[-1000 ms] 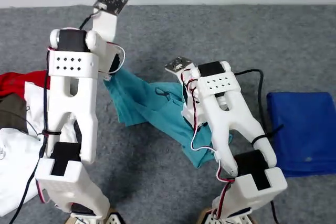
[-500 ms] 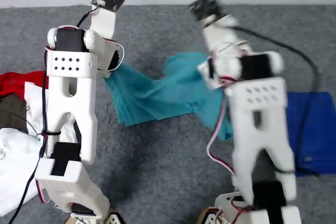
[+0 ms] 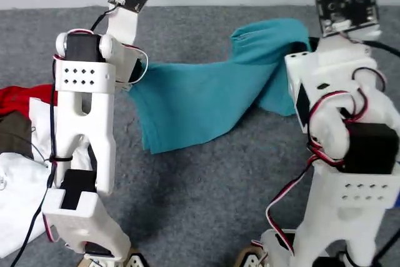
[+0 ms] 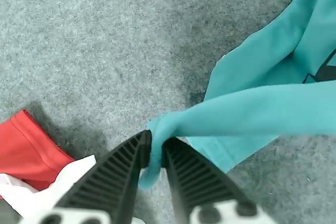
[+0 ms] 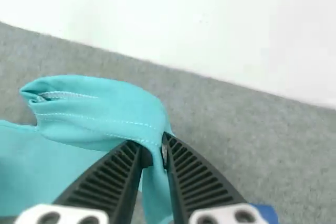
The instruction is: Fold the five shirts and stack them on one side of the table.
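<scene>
A teal shirt (image 3: 200, 101) spans the tabletop's (image 3: 206, 217) middle toward its far edge, with the left gripper (image 4: 155, 148) pinching one end and the right gripper (image 5: 155, 153) pinching a hem, and pulling farther apart could tug the thin cloth from either hold.

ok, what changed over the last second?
The right tool, shut on the teal shirt, swung out toward the table's far right, pulling the bunched shirt into a spread. The left tool kept its grip in place; the shirt pile at left stayed.
</scene>
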{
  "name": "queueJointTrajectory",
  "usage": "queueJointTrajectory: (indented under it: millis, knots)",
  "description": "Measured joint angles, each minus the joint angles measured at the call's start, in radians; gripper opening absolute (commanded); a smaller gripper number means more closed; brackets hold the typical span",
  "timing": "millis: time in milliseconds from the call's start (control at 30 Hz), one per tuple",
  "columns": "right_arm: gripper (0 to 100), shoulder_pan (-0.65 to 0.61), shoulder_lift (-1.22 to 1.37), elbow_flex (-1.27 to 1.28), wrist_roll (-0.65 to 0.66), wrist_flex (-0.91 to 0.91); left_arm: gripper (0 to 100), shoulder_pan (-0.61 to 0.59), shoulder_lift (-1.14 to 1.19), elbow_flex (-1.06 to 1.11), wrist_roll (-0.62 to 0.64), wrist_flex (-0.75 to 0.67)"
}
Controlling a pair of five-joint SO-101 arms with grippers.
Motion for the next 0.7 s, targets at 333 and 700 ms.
queueJointTrajectory:
  millis: [333, 700]
  knots:
    - [0.9, 0.000, -0.040, 0.003, -0.005, 0.038, 1, 0.000, 0.000, 0.000, 0.002, -0.003]
    - [0.9, 0.002, 0.292, 0.026, 0.029, -0.376, 1, -0.066, 0.003, -0.115, 0.072, -0.400]
